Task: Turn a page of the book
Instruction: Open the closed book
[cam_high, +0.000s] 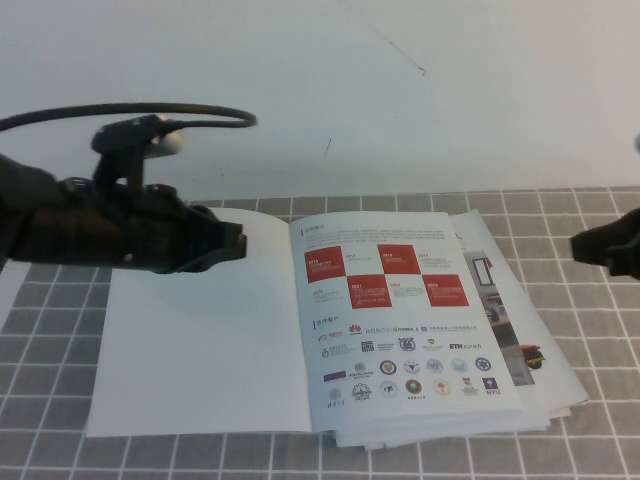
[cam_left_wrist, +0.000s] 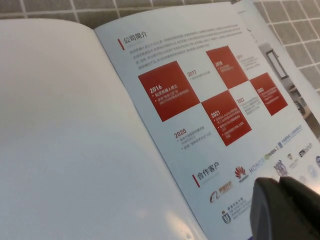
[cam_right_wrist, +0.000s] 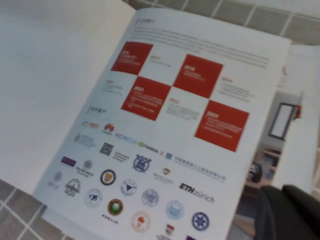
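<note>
the book (cam_high: 200, 330) lies open, checkered page (cam_high: 400, 320) flat.

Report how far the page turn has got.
Done: the book lies open, checkered page flat on its right side. In hand: nothing; the left hand hovers over the blank left page, the right hand waits shut beyond the book's right edge. Left: lifting and turning the page.

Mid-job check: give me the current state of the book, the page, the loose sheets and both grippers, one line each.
book: open, lying flat on the checked cloth.
page: flat on the right side, checker blocks and logos facing up, not lifted.
loose sheets: fanned out beneath the book's right edge.
left gripper: over the blank left page's top, holding nothing.
right gripper: shut, empty, at the right edge, clear of the book.
</note>
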